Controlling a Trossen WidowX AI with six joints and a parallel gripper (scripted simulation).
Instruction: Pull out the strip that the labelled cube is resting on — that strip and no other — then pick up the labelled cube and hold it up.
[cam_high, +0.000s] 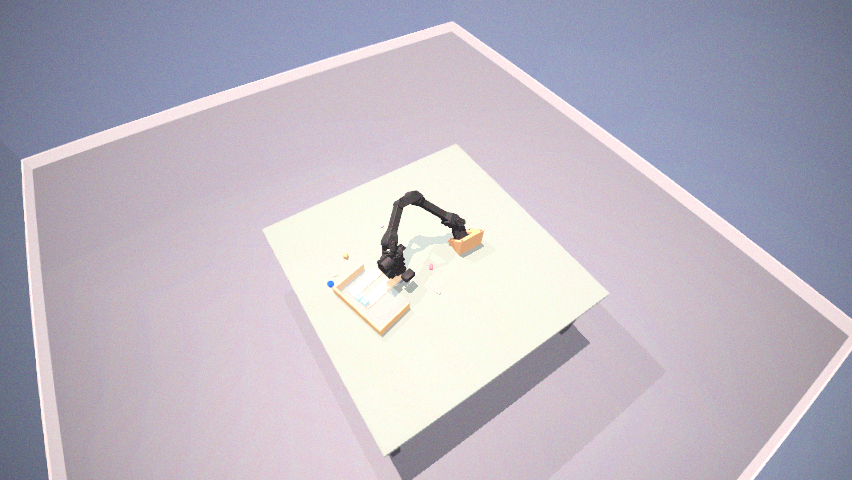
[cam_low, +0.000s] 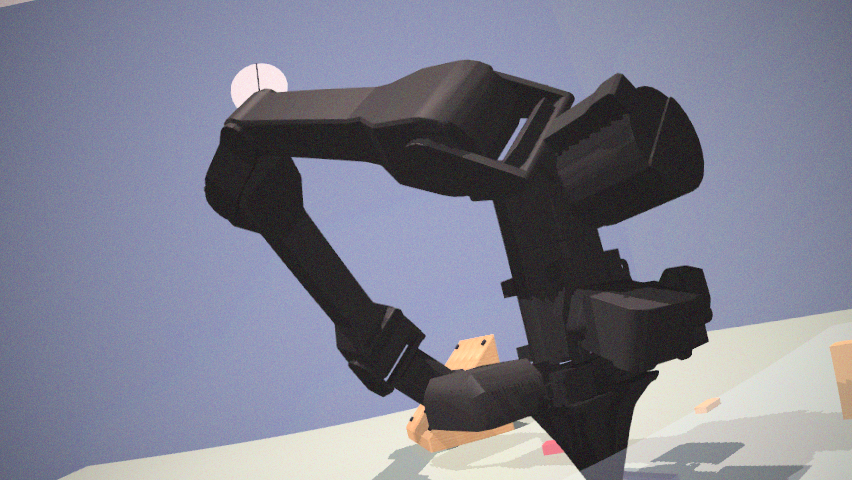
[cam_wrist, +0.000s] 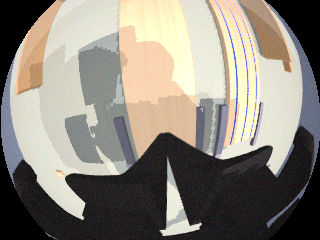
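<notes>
In the wrist view my gripper (cam_wrist: 164, 137) is shut, with nothing seen between its fingertips. Its tips are over the near end of a plain wooden strip (cam_wrist: 159, 65), which runs away from me; contact cannot be told. A second strip (cam_wrist: 243, 85) with blue lines lies to its right. In the top view small light-blue things (cam_high: 361, 299) sit inside the wooden-walled tray (cam_high: 396, 320); I cannot make out a label or which strip bears the labelled cube. The arm hides part of the tray's near side, and the fingertips run out of the exterior view at the bottom.
Low purple guides (cam_wrist: 125, 137) (cam_wrist: 200, 125) stand beside the strip ends. Wooden walls rise at left (cam_wrist: 37, 50) and right (cam_wrist: 270, 35). A pink block (cam_high: 431, 266) (cam_low: 551, 447) lies toward the arm's wooden base (cam_high: 468, 243) (cam_low: 472, 354). A blue ball (cam_high: 330, 283) is beyond the tray.
</notes>
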